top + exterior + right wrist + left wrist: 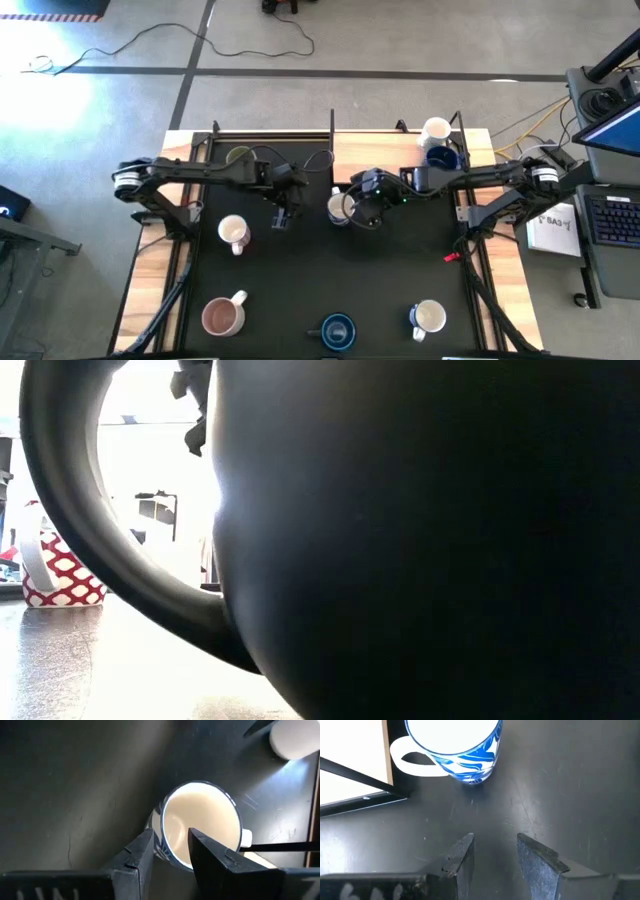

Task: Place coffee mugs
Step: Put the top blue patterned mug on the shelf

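Your right gripper (352,212) is open over the rim of the blue-patterned white mug (338,207) at frame centre, mouth upward, one finger inside. Your left gripper (281,218), jaws narrowly apart, holds nothing.

A dark mug (420,530) right at the low camera fills most of that view, hiding much of the surface and of both arms. The blue-patterned mug (457,750) is cut off by the left wrist picture's edge. The right claw (170,855) covers part of a white-lined mug's (200,820) rim.
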Robot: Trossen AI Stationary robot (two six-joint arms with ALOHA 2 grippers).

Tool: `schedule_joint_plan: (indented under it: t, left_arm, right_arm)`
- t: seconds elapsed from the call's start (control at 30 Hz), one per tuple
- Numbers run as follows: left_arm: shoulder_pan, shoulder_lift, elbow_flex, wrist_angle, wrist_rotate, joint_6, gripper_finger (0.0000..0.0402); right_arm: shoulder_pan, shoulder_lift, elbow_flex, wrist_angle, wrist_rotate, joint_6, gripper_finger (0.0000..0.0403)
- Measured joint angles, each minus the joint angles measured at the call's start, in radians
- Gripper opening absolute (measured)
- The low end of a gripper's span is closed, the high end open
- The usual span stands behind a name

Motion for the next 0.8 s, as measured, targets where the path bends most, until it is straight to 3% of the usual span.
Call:
schedule_joint_plan:
  t: [0.47,0.8]
  left_arm:
    - [-0.006,-0.002,-0.015,0.006,-0.007,0.002,0.0128]
    - [-0.006,-0.001,-0.015,-0.005,-0.014,0.012,0.0128]
  right_arm:
    - [0.002,0.125,0.014,0.014,0.009,0.005,0.0105]
    - [0.002,0.157,0.032,0.009,0.007,-0.02,0.0061]
